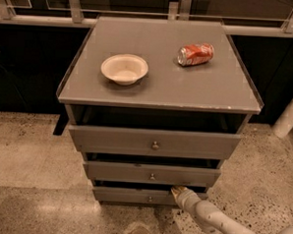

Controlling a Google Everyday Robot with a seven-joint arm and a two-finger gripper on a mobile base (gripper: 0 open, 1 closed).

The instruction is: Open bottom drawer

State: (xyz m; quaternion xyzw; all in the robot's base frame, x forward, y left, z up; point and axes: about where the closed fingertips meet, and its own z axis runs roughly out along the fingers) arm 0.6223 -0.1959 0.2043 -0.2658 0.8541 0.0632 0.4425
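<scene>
On the cabinet top (162, 90), a pale bowl (124, 68) sits toward the left edge showing only its bare inside, and a red can (195, 54) lies on its side near the back right corner. The bottom drawer (125, 195), lowest of three grey fronts, has a dark gap above it, and its inside is hidden. The gripper (178, 191) is at that drawer's top edge, just right of its knob (149, 199); whether it is clenched or released cannot be told.

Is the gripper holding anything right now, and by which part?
Cannot tell. The gripper sits at the top edge of the narrow grey bottom drawer, right of its round metal knob.
</scene>
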